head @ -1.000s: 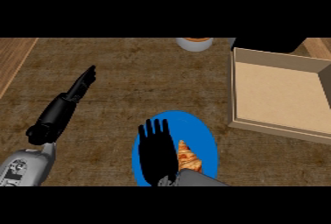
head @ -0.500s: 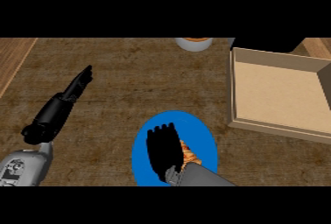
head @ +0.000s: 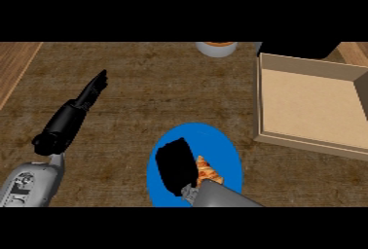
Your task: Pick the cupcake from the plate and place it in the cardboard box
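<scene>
Cupcake [head: 207, 171] on blue plate [head: 223, 146], just right of right hand [head: 175, 165], fingers curled beside it.

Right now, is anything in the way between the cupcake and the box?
No. The cupcake sits on the blue plate beside the right robot hand, and only bare counter lies between it and the cardboard box.

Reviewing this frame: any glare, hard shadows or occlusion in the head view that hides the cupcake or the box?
Head view: lighting is even and flat, no glare and no hard cast shadows on the counter. The right hand covers most of the cupcake on the blue plate; only an orange edge shows. The cardboard box is fully lit inside, its right edge cut by the frame. The left hand reads as a dark silhouette.
</scene>
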Available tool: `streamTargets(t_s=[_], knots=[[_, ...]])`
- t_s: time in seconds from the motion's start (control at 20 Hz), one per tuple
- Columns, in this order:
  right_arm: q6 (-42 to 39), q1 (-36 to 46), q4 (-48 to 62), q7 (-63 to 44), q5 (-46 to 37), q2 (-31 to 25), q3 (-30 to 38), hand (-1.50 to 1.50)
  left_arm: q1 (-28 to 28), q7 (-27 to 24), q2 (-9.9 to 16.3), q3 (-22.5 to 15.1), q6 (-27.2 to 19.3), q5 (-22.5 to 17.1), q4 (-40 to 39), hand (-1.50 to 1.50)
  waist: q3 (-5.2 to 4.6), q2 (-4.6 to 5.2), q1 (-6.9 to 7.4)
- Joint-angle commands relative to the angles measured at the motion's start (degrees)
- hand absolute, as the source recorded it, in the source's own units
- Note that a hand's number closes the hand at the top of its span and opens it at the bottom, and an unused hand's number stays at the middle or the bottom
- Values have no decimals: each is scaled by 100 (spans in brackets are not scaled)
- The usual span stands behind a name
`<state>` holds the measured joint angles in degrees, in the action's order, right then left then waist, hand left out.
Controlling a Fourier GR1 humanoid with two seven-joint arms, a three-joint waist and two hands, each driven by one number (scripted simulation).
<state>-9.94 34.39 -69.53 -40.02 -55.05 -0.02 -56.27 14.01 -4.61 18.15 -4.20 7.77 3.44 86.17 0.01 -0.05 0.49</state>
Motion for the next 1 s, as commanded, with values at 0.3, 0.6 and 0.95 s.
streamTargets(t_s=[0.3, 0.6, 0.95], knots=[[789, -1171, -2220, 3444, 730, -2138, -944, 150, -78, 77, 57, 138, -24, 4, 111, 0, 20, 0, -176], [1537, -1248, -3847, 4809, 1093, -3984, 10, 150, -327, -226, 19, 85, -9, 122, -26, 0, 1, -3, -186], [2217, -2244, -5543, 5024, 2072, -5507, 1381, 150, -451, -97, 75, 206, 7, 96, 216, 0, -2, -25, -239]])
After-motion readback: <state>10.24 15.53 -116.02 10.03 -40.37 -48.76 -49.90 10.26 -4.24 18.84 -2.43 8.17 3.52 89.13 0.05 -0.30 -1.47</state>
